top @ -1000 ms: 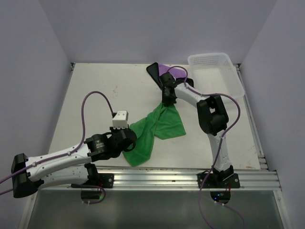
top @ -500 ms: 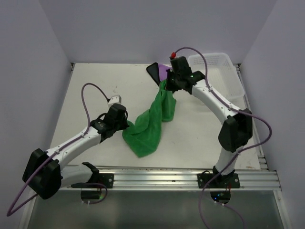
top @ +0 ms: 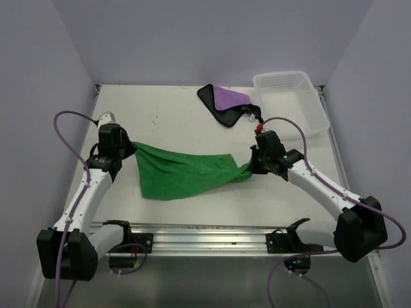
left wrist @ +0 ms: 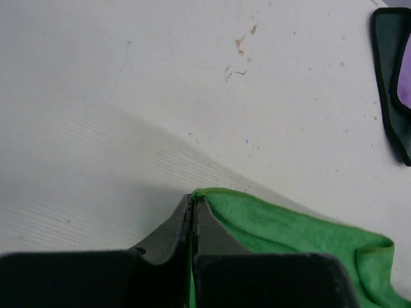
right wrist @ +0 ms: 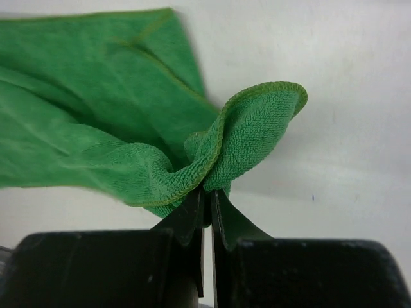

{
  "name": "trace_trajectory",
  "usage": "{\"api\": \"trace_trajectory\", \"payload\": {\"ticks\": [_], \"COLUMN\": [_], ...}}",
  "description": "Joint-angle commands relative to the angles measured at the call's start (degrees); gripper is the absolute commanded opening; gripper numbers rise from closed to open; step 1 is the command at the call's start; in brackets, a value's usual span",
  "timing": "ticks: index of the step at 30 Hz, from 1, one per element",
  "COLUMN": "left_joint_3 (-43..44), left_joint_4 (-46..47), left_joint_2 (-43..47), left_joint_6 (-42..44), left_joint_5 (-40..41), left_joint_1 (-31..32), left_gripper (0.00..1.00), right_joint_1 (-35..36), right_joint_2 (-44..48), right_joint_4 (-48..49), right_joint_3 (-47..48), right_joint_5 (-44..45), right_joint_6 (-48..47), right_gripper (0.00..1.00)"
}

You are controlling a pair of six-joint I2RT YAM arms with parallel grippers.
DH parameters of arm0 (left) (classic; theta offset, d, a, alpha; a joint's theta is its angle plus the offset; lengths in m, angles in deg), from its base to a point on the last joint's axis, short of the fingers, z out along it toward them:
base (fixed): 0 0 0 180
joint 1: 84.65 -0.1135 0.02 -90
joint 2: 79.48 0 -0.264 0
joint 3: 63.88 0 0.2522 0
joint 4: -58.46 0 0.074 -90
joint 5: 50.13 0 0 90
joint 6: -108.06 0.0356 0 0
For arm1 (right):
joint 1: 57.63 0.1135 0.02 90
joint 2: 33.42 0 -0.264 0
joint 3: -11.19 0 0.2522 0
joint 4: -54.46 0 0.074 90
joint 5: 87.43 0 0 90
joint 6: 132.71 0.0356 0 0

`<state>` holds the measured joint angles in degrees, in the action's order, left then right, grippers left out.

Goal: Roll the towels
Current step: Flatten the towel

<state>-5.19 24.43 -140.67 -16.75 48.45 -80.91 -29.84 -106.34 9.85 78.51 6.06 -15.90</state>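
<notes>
The green towel (top: 186,172) is stretched out across the middle of the table between both grippers. My left gripper (top: 131,153) is shut on its left corner, which shows in the left wrist view (left wrist: 270,224) at the fingertips (left wrist: 194,200). My right gripper (top: 252,165) is shut on its bunched right corner, which shows in the right wrist view (right wrist: 244,138). The purple towel (top: 228,102) with black edging lies crumpled at the back, apart from both grippers; its edge shows in the left wrist view (left wrist: 392,83).
A white lattice basket (top: 290,99) stands at the back right, next to the purple towel. The grey walls close in on the left, the back and the right. A metal rail (top: 225,237) runs along the near edge.
Both grippers have moved apart: the left one to the far left, the right one from the back to mid-right. The green towel went from a hanging bunch to a wide spread.
</notes>
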Motion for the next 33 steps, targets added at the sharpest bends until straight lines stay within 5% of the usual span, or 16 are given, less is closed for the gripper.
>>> {"api": "trace_trajectory", "payload": {"ticks": [1, 3, 4, 5, 6, 11, 15, 18, 25, 33], "left_joint_3": [-1.2, -2.9, -4.2, -4.8, -5.2, -4.4, -2.3, -1.4, 0.9, 0.9], "left_joint_4": [0.7, 1.5, 1.6, 1.6, 1.4, 0.5, -1.5, -1.9, -2.1, -3.2], "left_joint_2": [1.3, 2.1, 2.4, 3.2, 3.5, 4.9, 4.1, 4.0, 2.8, 0.9], "left_joint_6": [3.1, 3.2, 3.2, 3.3, 3.3, 3.4, 5.5, 6.9, 10.0, 13.5], "left_joint_5": [-4.4, -6.4, -6.8, -7.2, -7.9, -8.2, -10.9, -12.3, -17.6, -17.0], "left_joint_1": [-0.9, -0.9, -0.9, -0.9, -0.9, -0.9, -0.9, -0.9, -0.9, -0.9], "left_gripper": [0.0, 0.0, 0.0, 0.0, 0.0, 0.0, 0.0, 0.0, 0.0, 0.0], "right_joint_1": [-0.1, -0.1, 0.0, 0.0, 0.0, 0.0, 0.1, 0.9, 1.7, 1.7], "right_joint_2": [5.0, 5.3, 5.7, 6.0, 6.4, 9.1, 5.3, -2.1, -15.1, -21.1], "right_joint_4": [2.7, 2.4, 1.9, 1.4, 0.4, -2.7, 2.8, 6.5, 14.1, 16.9], "right_joint_3": [-8.8, -11.2, -11.3, -11.2, -10.2, -4.4, -0.4, 3.4, 8.5, 10.4], "right_joint_5": [1.0, 0.4, -0.1, -0.5, -0.5, 4.0, 0.5, -4.6, -20.1, -25.3], "right_joint_6": [3.9, 3.7, 3.7, 3.6, 3.3, 3.3, -0.1, -4.8, -14.0, -20.6], "right_gripper": [0.05, 0.21, 0.35, 0.6, 0.64, 0.65, 0.44, 0.42, 0.44, 0.55]}}
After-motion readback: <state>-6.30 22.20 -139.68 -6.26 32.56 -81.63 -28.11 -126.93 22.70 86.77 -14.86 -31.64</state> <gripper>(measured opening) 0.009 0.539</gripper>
